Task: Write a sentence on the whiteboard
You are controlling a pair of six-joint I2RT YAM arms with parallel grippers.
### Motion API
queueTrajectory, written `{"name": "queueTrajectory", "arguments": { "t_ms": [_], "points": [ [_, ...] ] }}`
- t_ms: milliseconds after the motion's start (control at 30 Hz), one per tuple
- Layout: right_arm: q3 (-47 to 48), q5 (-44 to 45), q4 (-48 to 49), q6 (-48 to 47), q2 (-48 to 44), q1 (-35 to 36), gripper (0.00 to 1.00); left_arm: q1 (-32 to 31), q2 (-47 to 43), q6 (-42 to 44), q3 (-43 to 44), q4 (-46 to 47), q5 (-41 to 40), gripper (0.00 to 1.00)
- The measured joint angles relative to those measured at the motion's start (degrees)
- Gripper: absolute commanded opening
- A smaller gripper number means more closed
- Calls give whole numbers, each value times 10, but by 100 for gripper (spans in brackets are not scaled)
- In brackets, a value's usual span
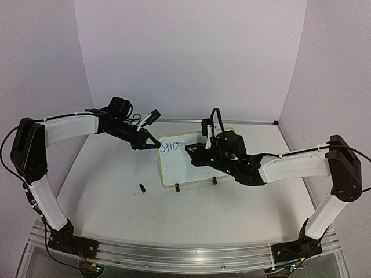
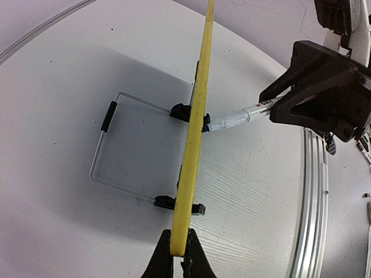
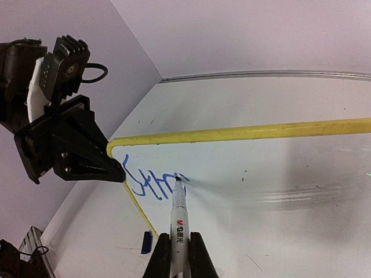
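Right gripper (image 3: 178, 238) pinches a white-barrelled marker (image 3: 177, 211), its tip on the whiteboard (image 3: 261, 174) beside blue scrawl (image 3: 152, 184). The board stands tilted mid-table, glossy white with a thin yellow round-cornered frame. The left gripper (image 2: 179, 236) is clamped on its upper-left edge. Matte table (image 1: 116, 220) spreads wide before its black feet (image 1: 177, 186), and a small cap (image 1: 141, 187) lies nearby.

The brand "M&G" is printed in red on the white barrel of the marker (image 3: 178, 225), followed by small characters that cannot be made out; a few blue handwritten letters (image 3: 152, 180) are seen near the top left corner of the whiteboard (image 3: 261, 179), roughly "Sthi", not clearly readable; red print on the marker in the left wrist view cannot be read.
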Motion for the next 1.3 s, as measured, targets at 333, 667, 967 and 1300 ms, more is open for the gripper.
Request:
{"name": "queueTrajectory", "arguments": {
  "t_ms": [333,667,967,1300],
  "points": [
    [-10,-1,3,6,-1,0,0,0,0,0,0,0,-1,0],
    [-19,-13,3,2,-12,0,0,-2,0,0,0,0,-1,0],
    [-22,-16,8,-7,-43,0,0,-2,0,1,0,0,-1,0],
    [-13,-16,7,-10,-22,0,0,-3,0,1,0,0,-2,0]
  ]
}}
